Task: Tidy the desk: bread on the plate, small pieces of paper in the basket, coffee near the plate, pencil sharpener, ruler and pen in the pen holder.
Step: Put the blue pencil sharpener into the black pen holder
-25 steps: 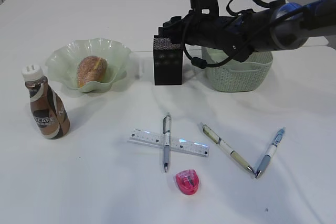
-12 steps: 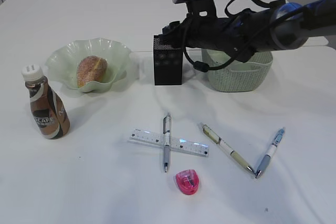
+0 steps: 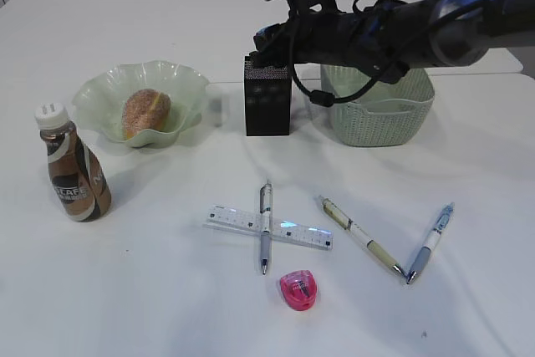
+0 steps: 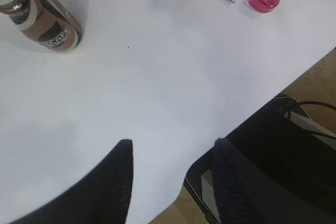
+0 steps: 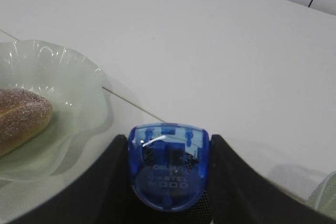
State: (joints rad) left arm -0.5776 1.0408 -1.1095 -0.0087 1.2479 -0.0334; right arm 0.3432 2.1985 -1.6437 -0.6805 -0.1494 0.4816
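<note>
Right gripper point(image 5: 168, 179) is closed on a blue pencil sharpener point(image 5: 168, 163), pinched between both jaws, held above the black pen holder point(image 3: 267, 98). Whether it sits squarely over the mouth can't be told from either view. Main risk: a release off-centre, so the sharpener clips the mesh rim and bounces onto the desk point(image 3: 150, 290), or toward the plate point(image 3: 188, 89) holding the bread point(image 3: 145, 113); the holder is light-looking and a nudge from the arm could tip it. The basket point(image 3: 380, 119) stands just beside the holder under the right arm, so room on that side is tight. Left gripper point(image 4: 170, 182) hangs about half open, holding nothing, near the desk's front edge. The coffee point(image 3: 73, 169) stands near the plate. Still loose: ruler point(image 3: 269, 226) with 1 pen point(image 3: 265, 225) across it, 2 more pens right of it, pink sharpener point(image 3: 299, 288) (well clear of edges).
</note>
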